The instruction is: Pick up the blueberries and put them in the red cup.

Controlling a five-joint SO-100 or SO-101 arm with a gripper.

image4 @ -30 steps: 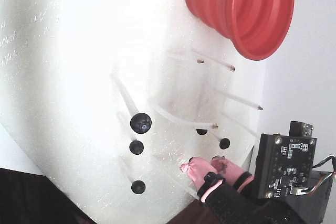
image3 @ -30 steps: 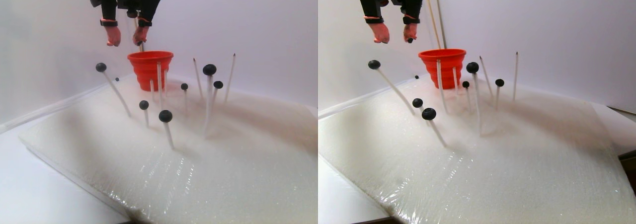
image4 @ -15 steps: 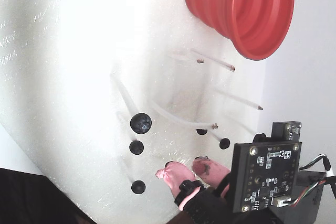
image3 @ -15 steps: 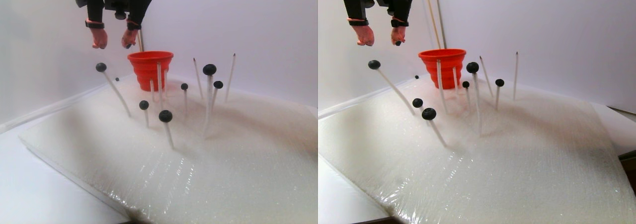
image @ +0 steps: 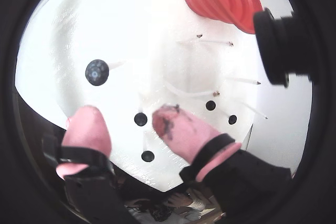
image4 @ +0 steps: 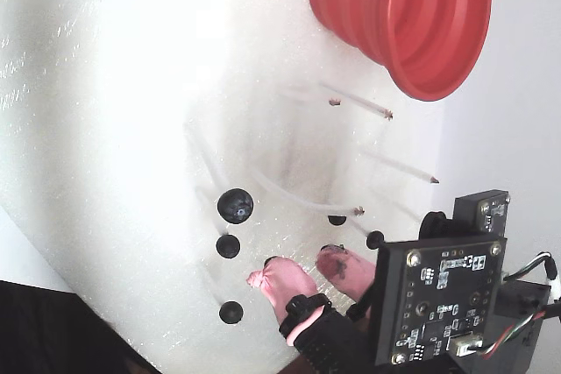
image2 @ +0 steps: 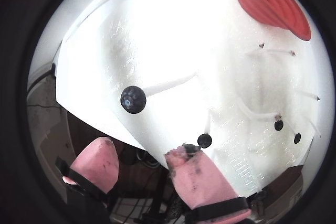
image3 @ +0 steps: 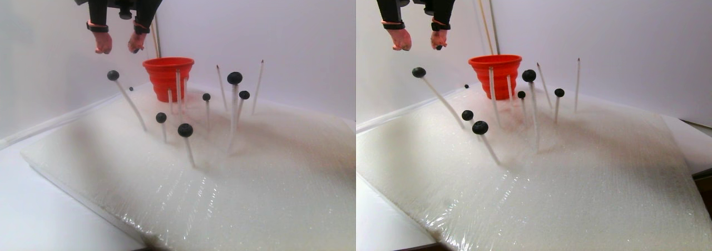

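- The blueberries (image3: 185, 130) are small, round, matte blue-black spheres, each seated on the tip of a thin white pointed stick (image3: 129, 101); about seven are visible in the stereo pair view.
- One berry, the largest (image3: 235, 78), sits on a tall stick near the middle of the group.
- In a wrist view the nearest berry (image2: 133, 99) shows a dimpled crown.
- The sticks stand upright or tilted in a white foam slab wrapped in glossy clear film (image3: 267, 178); several sticks carry no berry.
- The red-orange soft ribbed cup (image3: 168, 77) stands upright at the far end of the slab, with a wide rim and stepped concentric rings (image4: 399, 15) tapering to a narrower base.
- The end effector (image3: 118, 43) hangs above the slab, to the left of the cup in the stereo pair view, above the leftmost tilted berry.
- Its two fingers (image: 86, 129) wear pink covers held by black bands; the fingers are spread apart with nothing between them. One cover bears dark stains (image: 168, 124).
- A black circuit board (image4: 434, 299) is mounted on the arm; no legible writing can be made out.
- The slab rests on a white worktop (image3: 33, 206) before a plain pale wall (image3: 289, 28).
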